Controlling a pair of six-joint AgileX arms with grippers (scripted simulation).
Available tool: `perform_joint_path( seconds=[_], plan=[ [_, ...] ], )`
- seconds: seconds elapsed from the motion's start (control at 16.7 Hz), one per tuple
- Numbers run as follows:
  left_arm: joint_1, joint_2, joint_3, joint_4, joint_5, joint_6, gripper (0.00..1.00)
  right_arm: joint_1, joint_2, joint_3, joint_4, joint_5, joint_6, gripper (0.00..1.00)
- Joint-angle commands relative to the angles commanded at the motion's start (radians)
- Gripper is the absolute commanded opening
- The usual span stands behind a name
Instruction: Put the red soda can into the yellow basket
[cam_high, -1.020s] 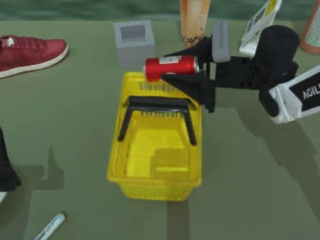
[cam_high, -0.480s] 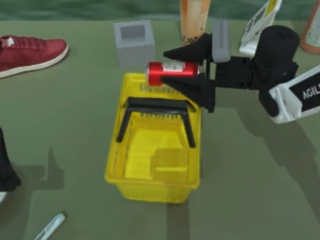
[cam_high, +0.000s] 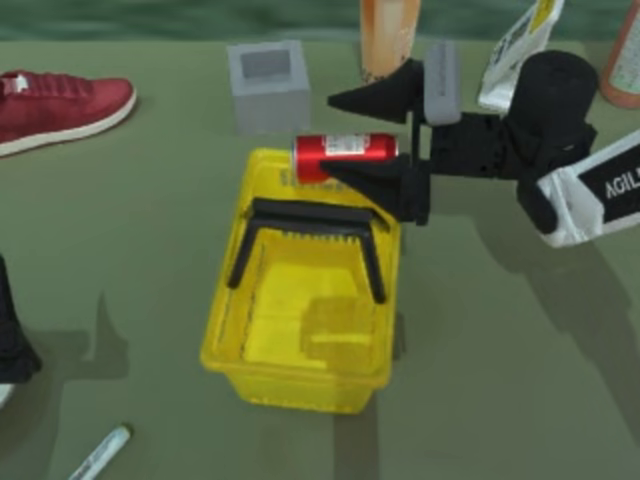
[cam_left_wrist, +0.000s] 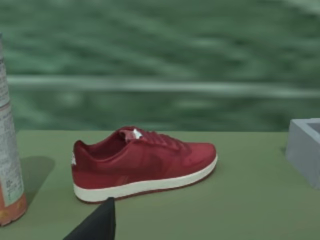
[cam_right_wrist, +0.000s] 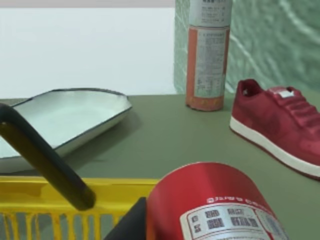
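Right gripper (cam_high: 362, 135) open, its two fingers spread on either side of the red soda can (cam_high: 343, 154). The can lies on its side over the far rim of the yellow basket (cam_high: 300, 372). Left arm parked at the counter's left edge.

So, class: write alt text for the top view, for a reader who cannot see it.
The right tool, fingers spread, has the red soda can lying sideways between them over the far rim of the yellow basket. A grey box and a red shoe sit on the table beyond and left.
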Motion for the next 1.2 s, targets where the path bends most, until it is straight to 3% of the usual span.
perform_joint_path(
  seconds=[0.24, 0.48, 0.78, 1.2],
  plan=[
    [-0.012, 0.028, 0.027, -0.026, 0.004, 0.013, 1.00, -0.010, -0.034, -0.018, -0.018, 0.021, -0.005, 1.00],
    [-0.077, 0.196, 0.181, -0.172, 0.023, 0.089, 1.00, -0.042, -0.180, -0.138, -0.090, 0.112, -0.021, 1.00],
    [-0.212, 0.575, 0.508, -0.482, 0.053, 0.258, 1.00, -0.113, -0.535, -0.384, -0.252, 0.308, -0.053, 1.00],
    [-0.430, 1.259, 1.085, -0.984, 0.075, 0.568, 1.00, -0.221, -1.236, -0.796, -0.595, 0.652, -0.079, 1.00]
  ],
)
